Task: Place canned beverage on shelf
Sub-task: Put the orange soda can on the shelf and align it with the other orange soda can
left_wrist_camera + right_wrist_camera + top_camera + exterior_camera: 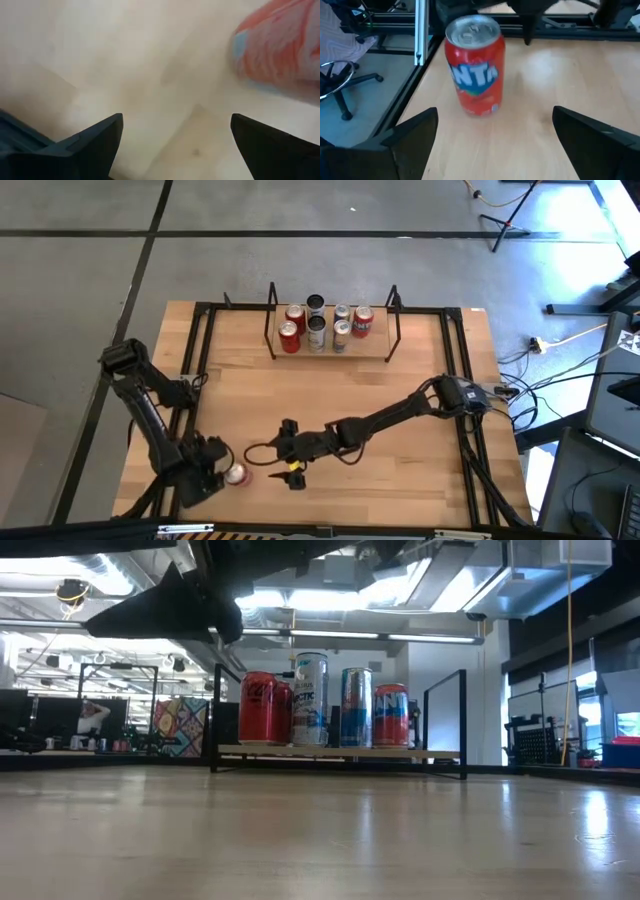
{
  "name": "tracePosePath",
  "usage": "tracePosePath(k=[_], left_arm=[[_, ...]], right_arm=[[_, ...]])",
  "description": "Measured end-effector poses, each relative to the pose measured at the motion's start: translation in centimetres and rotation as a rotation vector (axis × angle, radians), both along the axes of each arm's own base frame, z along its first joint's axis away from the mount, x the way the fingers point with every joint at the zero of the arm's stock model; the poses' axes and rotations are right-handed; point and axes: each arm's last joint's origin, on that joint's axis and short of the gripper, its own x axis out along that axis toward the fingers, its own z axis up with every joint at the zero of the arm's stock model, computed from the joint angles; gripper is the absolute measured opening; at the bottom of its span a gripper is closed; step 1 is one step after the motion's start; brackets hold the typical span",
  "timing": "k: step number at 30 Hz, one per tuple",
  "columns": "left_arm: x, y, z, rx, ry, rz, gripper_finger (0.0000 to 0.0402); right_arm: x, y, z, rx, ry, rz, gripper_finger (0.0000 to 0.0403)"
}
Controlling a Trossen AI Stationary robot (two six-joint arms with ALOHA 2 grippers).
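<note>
We find the orange can (475, 65) upright at the table's near left, well apart from the shelf (330, 354). Right gripper (495, 145) faces it, fingers apart; left gripper (208, 470) beside it, likewise apart. We judge it rigid, smooth, slippery: grasp mid-body.

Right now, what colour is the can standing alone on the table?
Orange-red can, clearest in the right wrist view.

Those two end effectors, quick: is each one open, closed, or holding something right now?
Left end effector: open, holding nothing, right beside the orange can.
Right end effector: open, holding nothing, facing the same can.
</note>
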Motion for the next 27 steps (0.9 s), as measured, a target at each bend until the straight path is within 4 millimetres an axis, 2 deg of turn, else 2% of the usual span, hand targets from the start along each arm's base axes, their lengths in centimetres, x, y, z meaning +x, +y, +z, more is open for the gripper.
tracePosePath(k=[8,11,17,21,24,27], left_arm=[[2.0,0.5,0.1,0.043,-0.149,-0.048,0.0365],[1.9,0.8,0.5,0.045,-0.131,-0.090,0.0365],[0.7,1.2,4.7,-0.094,-0.195,-0.158,0.0365],[-0.6,-0.1,6.0,-0.194,-0.335,-0.192,0.0365],[-1.3,-1.2,5.8,-0.179,-0.443,-0.183,0.0365],[-1.3,-1.9,4.5,-0.140,-0.467,-0.158,0.0365]], right_arm=[[0.6,-1.3,0.3,-0.005,-0.034,-0.009,0.0379],[0.6,-1.6,0.2,-0.007,-0.025,-0.012,0.0379],[0.8,-1.6,0.6,0.037,-0.020,0.005,0.0379],[1.3,-1.5,2.3,0.082,-0.069,0.022,0.0379],[1.5,-1.4,2.9,0.073,-0.090,0.028,0.0379],[1.9,-1.3,3.1,0.072,-0.100,0.021,0.0379]])
